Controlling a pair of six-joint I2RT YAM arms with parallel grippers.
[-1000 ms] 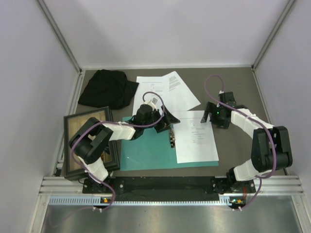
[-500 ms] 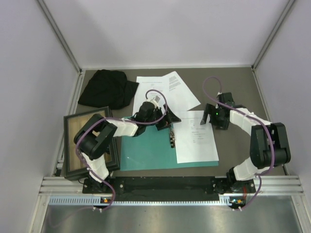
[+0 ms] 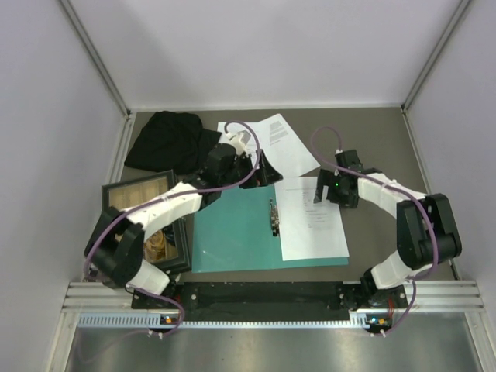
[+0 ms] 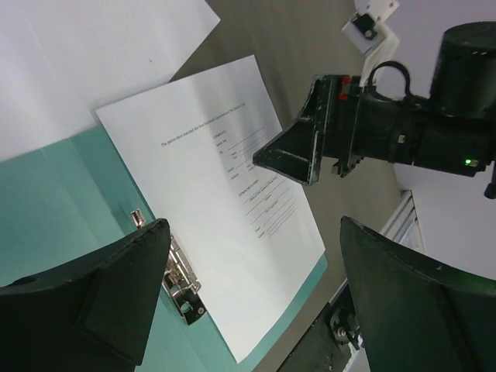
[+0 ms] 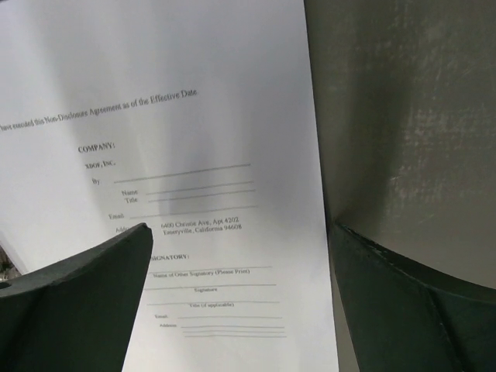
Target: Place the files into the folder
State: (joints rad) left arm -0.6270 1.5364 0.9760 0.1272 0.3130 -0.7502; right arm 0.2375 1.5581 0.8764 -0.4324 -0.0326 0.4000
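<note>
folder [image 3: 232, 236]: teal, opened flat on the tabletop [image 3: 372, 139], just ahead of the arm bases; metal clip [image 3: 273, 217] along the middle fold.
filed sheet [image 3: 314, 225]: white, printed side up, flat on the right half of the folder, left edge beside the clip.
loose sheets [image 3: 275, 143]: two, overlapping, on the tabletop behind the folder, outside it.
left tool [image 4: 254, 225]: jaws spread wide, nothing held; above the folder's far edge, by the near edge of the loose sheets.
right tool [image 5: 240, 226]: jaws spread wide, nothing held; over the far right part of the filed sheet; contact not discernible.
surroundings: black cloth [image 3: 170, 139] far left; wooden tray [image 3: 143, 225] left of the folder, partly under the left arm.
</note>
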